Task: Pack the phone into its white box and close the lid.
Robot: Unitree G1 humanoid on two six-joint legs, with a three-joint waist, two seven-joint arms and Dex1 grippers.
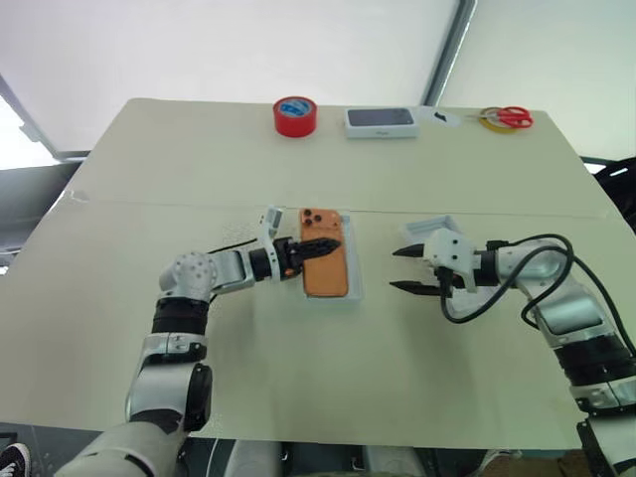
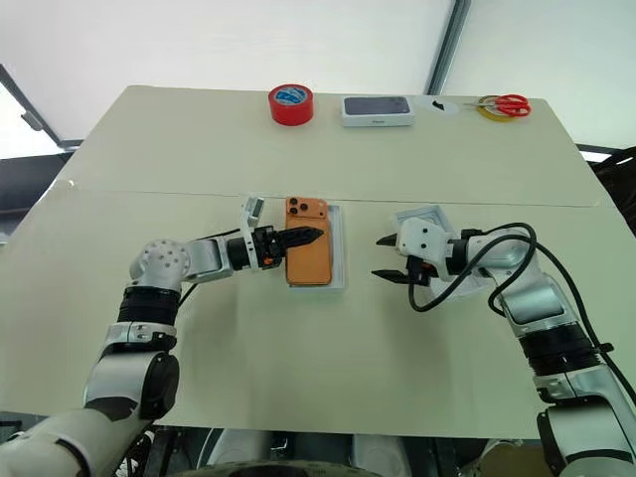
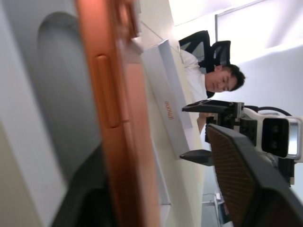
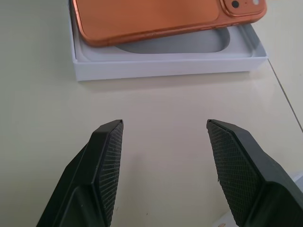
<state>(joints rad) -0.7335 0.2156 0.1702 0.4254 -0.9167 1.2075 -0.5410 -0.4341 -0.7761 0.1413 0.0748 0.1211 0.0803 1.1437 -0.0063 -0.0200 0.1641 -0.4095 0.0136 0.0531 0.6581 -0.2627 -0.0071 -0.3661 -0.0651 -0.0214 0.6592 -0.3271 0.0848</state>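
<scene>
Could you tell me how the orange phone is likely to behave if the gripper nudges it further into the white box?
The phone looks rigid and smooth-backed, so it would probably slide rather than bend. It lies tilted across the white box, so a push might seat it or skid it over the wall.

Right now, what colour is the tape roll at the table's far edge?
Red with a blue core, clearest in the right eye view: tape roll.

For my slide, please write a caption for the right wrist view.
Open right gripper faces the white box, where the phone lies tilted.

Phone (image 2: 309, 260): orange
Box (image 4: 142, 66): white, grey recess
Tape roll (image 2: 290, 103): red
Scissors (image 2: 507, 103): red handles
Table (image 2: 318, 348): beige
</scene>
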